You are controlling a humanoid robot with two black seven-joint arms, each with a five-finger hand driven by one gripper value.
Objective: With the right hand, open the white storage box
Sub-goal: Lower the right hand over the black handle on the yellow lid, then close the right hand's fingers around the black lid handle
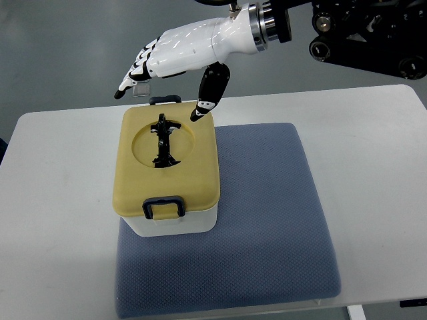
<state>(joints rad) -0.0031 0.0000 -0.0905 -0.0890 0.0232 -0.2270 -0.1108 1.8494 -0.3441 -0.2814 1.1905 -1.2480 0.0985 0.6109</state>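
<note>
White storage box (pixel 175 225) at about 9 o'clock of centre, standing on the left part of a grey-blue textured mat (pixel 267 220), which lies on a white surface (pixel 60 187). Topped by a tan-yellow lid (pixel 137 183), shut, so contents hidden. Sunk into the lid, a round recess holding a black carry handle (pixel 163 141), standing up along the 12-to-6 line. At the lid's 6 o'clock edge, a dark latch (pixel 164 207) folded down over the white front wall; at the 12 o'clock edge, a second dark latch (pixel 165 101), only its top showing. No brand, label or readable writing anywhere on box, lid or mat.

Right robot hand (pixel 175 57) reaching in from the 1 o'clock corner, white-shelled with black finger segments, poised above the box's far edge. Fingers (pixel 135 69) extended and loosely spread toward 9 o'clock, past the lid's far left corner; thumb (pixel 210 90) angled down toward 6 o'clock, its tip at or just above the lid's far right corner, contact not clear. Nothing grasped. Behind the wrist, a silver cuff and black arm links along the top edge at 1 to 2 o'clock.
</note>
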